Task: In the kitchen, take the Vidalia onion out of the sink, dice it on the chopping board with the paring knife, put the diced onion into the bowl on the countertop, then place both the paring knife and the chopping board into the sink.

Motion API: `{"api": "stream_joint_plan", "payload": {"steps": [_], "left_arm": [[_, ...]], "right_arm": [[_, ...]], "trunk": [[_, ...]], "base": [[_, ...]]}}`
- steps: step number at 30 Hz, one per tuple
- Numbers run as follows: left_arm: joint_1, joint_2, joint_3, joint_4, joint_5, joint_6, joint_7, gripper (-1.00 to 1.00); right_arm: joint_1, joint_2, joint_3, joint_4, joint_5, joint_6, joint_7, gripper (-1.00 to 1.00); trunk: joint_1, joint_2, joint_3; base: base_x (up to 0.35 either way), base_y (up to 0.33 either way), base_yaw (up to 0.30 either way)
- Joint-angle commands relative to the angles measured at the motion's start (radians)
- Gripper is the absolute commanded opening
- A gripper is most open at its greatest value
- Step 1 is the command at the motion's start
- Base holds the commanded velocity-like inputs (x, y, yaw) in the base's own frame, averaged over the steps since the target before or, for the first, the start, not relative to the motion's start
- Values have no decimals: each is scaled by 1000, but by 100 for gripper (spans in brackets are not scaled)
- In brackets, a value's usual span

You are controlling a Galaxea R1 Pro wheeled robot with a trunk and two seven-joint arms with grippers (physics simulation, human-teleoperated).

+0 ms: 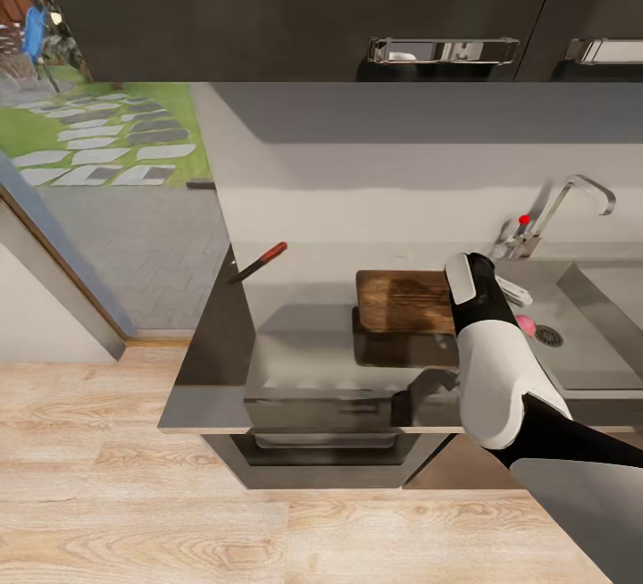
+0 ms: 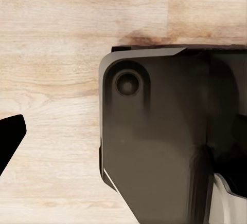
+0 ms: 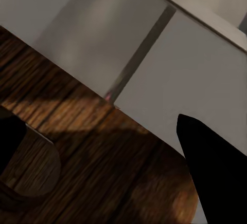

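The brown chopping board (image 1: 402,301) lies on the steel countertop (image 1: 304,343) just left of the sink (image 1: 594,334). Far left on the counter rests the paring knife (image 1: 259,262), red handle pointing up and right. A small pinkish round thing (image 1: 526,325), possibly the onion, sits in the sink beside the drain. My right arm (image 1: 487,361) reaches over the board's right edge toward the sink. In the right wrist view my right gripper (image 3: 110,152) is open above the board (image 3: 92,147), nothing between its fingertips (image 3: 216,172). The left gripper's fingertip (image 2: 10,142) hangs over the floor.
A faucet (image 1: 572,200) with a red knob stands behind the sink. Dark wall cabinets (image 1: 357,4) hang above the counter. A glass door to a garden (image 1: 98,133) is on the left. My own dark base (image 2: 159,136) sits on the wooden floor (image 1: 179,513).
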Motion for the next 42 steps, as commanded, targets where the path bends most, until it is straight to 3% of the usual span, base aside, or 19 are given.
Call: {"api": "stream_joint_plan", "payload": {"steps": [1,24,42], "left_arm": [[0,0,0,0,0,-3,0,100],[0,-2,-1,0,0,-4,0,100],[0,-2,-1,0,0,-4,0,100]], "right_arm": [[-1,0,-2,3,-2,7,-3,-100],[-1,-7,-4,35,1,5,-3,-100],[-1,-7,-4,42,1,5,-2,-100]], "trunk": [[1,-2,-2],[1,-2,-2],[1,-2,-29]], "base": [[0,0,0],[0,0,0],[0,0,0]]}}
